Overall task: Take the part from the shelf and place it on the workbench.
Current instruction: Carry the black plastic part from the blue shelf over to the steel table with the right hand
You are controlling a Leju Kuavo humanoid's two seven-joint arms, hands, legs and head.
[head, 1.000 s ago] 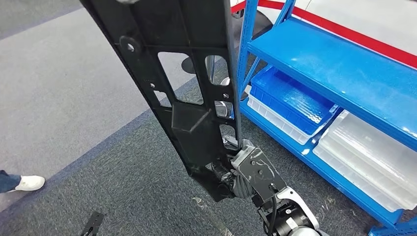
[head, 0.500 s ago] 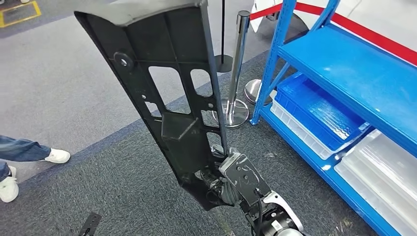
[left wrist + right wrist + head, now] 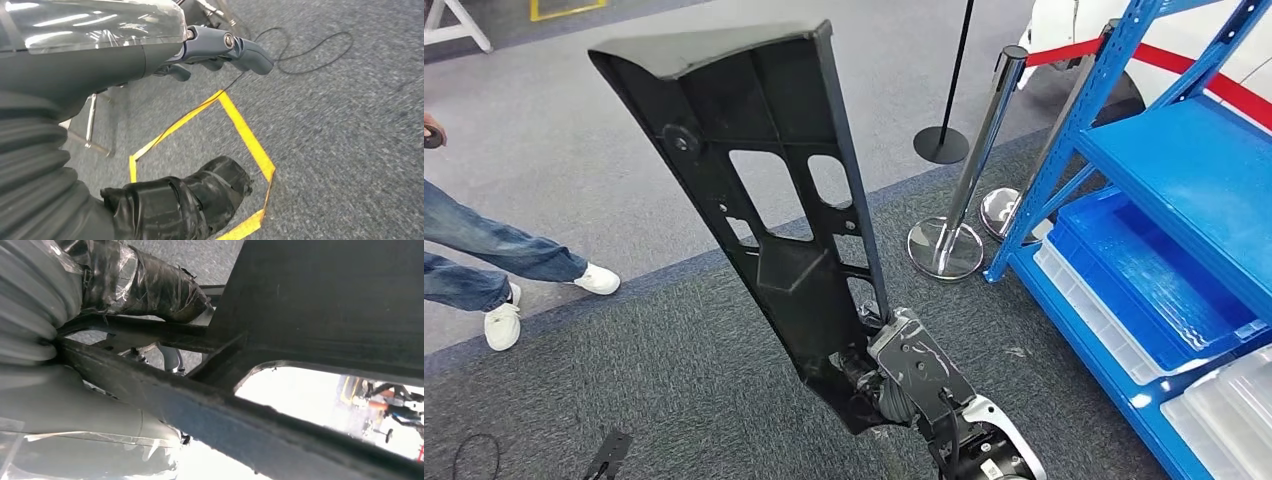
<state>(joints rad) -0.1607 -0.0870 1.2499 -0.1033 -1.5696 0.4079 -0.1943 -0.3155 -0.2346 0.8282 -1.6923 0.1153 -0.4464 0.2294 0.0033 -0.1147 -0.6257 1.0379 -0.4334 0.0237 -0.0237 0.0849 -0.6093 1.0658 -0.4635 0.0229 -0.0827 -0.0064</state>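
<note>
We see our right hand [image 3: 902, 372] at lower centre gripping the black part [image 3: 769, 200] by its lower end, upright; our left hand [image 3: 210, 47] holds nothing, fingers loosely curled

A person's legs [image 3: 484, 255] in jeans and white shoes stand on the grey carpet [image 3: 654, 390]. Two chrome posts [image 3: 974, 160] with a red rope [image 3: 1069, 50] stand beside stacked blue and clear bins [image 3: 1144, 285]. Yellow tape [image 3: 245, 135] marks the floor.

A workshop floor: blue steel shelving [image 3: 1184, 170], stanchions [image 3: 969, 190], yellow floor tape [image 3: 245, 135].
</note>
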